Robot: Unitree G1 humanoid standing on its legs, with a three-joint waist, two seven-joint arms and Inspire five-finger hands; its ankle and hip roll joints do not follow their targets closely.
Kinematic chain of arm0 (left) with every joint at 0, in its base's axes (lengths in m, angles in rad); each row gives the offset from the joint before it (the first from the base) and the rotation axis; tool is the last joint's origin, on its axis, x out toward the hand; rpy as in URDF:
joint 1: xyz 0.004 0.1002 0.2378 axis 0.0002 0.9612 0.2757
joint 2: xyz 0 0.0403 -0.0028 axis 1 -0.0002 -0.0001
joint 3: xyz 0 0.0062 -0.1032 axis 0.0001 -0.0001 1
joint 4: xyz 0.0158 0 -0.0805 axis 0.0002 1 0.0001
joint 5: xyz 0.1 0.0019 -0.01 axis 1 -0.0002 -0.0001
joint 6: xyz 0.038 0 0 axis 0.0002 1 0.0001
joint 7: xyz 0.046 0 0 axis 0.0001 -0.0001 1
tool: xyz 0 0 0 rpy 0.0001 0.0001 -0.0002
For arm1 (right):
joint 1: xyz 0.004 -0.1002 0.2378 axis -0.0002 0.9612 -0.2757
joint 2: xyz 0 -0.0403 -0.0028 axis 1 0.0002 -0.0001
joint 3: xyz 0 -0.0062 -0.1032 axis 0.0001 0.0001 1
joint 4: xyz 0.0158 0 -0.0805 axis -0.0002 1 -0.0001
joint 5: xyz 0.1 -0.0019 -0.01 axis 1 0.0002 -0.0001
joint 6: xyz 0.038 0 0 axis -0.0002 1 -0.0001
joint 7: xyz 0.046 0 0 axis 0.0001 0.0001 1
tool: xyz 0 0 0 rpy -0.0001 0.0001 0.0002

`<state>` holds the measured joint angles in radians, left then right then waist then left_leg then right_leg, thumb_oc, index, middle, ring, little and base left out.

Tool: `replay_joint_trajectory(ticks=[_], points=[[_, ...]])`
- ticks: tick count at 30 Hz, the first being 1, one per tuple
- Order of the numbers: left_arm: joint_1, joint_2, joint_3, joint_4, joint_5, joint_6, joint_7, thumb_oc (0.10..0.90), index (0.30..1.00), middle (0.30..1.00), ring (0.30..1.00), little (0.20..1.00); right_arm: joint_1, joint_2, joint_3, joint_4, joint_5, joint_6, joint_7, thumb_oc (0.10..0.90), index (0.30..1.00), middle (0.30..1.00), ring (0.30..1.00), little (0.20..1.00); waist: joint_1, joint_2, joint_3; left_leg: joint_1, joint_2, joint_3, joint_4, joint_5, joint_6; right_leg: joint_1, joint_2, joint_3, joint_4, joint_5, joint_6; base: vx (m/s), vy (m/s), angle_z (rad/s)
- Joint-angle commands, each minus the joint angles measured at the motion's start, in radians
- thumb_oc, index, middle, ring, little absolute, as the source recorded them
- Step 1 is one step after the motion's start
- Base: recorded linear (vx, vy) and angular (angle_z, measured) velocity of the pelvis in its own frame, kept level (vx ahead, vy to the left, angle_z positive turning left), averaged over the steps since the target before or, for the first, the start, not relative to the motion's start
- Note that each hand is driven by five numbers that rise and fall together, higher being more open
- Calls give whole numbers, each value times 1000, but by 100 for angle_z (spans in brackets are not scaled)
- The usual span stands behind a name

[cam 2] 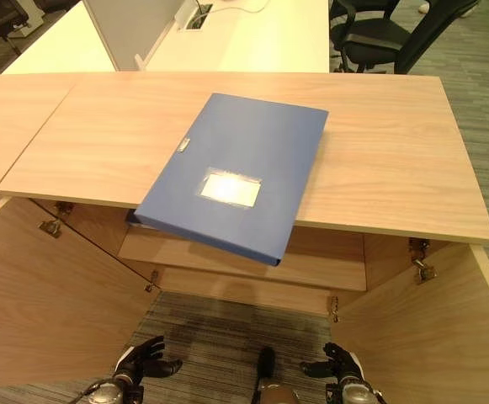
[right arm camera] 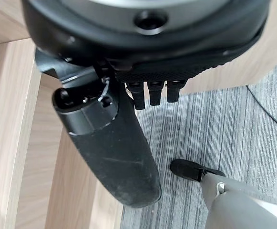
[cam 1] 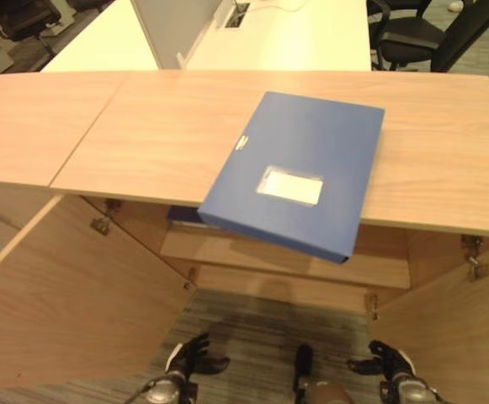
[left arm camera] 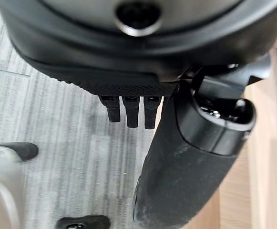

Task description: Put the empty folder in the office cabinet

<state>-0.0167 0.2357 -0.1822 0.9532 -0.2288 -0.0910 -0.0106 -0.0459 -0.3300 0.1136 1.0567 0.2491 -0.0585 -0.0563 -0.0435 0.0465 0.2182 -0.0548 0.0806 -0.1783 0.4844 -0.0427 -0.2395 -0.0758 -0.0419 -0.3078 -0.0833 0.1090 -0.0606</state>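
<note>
1. Your folder [cam 1: 299, 172], blue with a white label, lies flat on the cabinet top [cam 1: 143, 126], turned at an angle, its near corner overhanging the near edge above the open cabinet.
2. Both cabinet doors stand open: the left door [cam 1: 67, 295] and the right door [cam 1: 454, 328] swing toward you, and a shelf [cam 1: 252, 257] shows inside under the folder.
3. Your left robot hand [cam 1: 192, 353] hangs low at the near edge over the grey carpet [cam 1: 252, 328], fingers loosely spread, holding nothing.
4. Your right robot hand [cam 1: 387, 360] hangs likewise near the right door, fingers relaxed and empty.
5. Beyond the cabinet you see white desks [cam 1: 278, 38] and a black office chair [cam 1: 412, 38].
</note>
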Motion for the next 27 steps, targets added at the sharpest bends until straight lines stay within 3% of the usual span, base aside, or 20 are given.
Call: replay_joint_trajectory(ticks=[1, 3, 5, 6, 7, 11, 18, 24, 27], points=[[-42, 54, -10, -45, -9, -37, 15, 800, 900, 900, 900, 900, -13, -29, 10, -31, 27, -27, -11, 800, 900, 900, 900, 900, -9, -32, 38, 19, -83, 22, -4, 92, 70, -5, -86, 104, 88, -117, 111, 118, -105, -12], [-58, 47, -16, -38, -22, -40, 20, 800, 900, 900, 900, 900, -30, -39, 8, -19, 45, -30, -23, 800, 900, 900, 900, 900, 6, -51, 48, -74, -72, 60, -43, 37, 99, 28, -104, 110, 63, -129, 121, 155, -33, 9], [-55, 43, -21, -35, -21, -41, 21, 800, 900, 900, 900, 900, -35, -42, 9, -17, 53, -33, -25, 800, 900, 900, 900, 900, 19, -56, 46, -84, -67, 79, -126, -38, 124, 45, -103, 120, 48, -133, 132, 151, 18, 9], [-55, 43, -21, -35, -21, -41, 21, 800, 900, 900, 900, 900, -35, -42, 9, -17, 53, -33, -25, 800, 900, 900, 900, 900, 22, -56, 47, -80, -66, 82, -127, -40, 125, 48, -103, 122, 48, -134, 133, 139, 47, -5], [-51, 43, -26, -30, -19, -41, 20, 800, 900, 900, 900, 900, -39, -44, 9, -18, 57, -36, -29, 800, 900, 900, 900, 900, 33, -50, 45, -90, -67, 85, -211, -50, 134, 57, -96, 126, 44, -138, 138, 113, 57, -21], [-37, 39, -31, -20, 4, -35, 11, 800, 900, 900, 900, 900, -31, -26, 19, -8, 33, -32, -19, 800, 900, 900, 900, 900, 30, -37, 15, 2, -50, 113, -369, -50, 154, 85, -75, 140, 53, -144, 148, 118, 112, -34], [-13, 57, -22, -35, 25, -34, 3, 800, 900, 900, 900, 900, -9, 14, 54, -35, -20, -13, 0, 800, 900, 900, 900, 900, 38, -48, -13, 126, -44, 178, -515, -41, 189, 80, -93, 128, 91, -115, 186, 25, 111, -14], [-11, 72, -11, -35, 31, -34, 4, 800, 900, 900, 900, 900, -15, 35, 61, -55, -26, -8, 3, 800, 900, 900, 900, 900, 37, -51, -7, 152, -48, 213, -567, -32, 204, 21, -120, 113, 154, -87, 223, -64, 111, -23], [-29, 87, -10, -29, 31, -36, 8, 800, 900, 900, 900, 900, -30, 49, 61, -72, -16, -9, 2, 800, 900, 900, 900, 900, 28, -44, 16, 139, -50, 217, -572, -15, 216, -39, -126, 127, 242, -84, 257, -144, 104, -24]])
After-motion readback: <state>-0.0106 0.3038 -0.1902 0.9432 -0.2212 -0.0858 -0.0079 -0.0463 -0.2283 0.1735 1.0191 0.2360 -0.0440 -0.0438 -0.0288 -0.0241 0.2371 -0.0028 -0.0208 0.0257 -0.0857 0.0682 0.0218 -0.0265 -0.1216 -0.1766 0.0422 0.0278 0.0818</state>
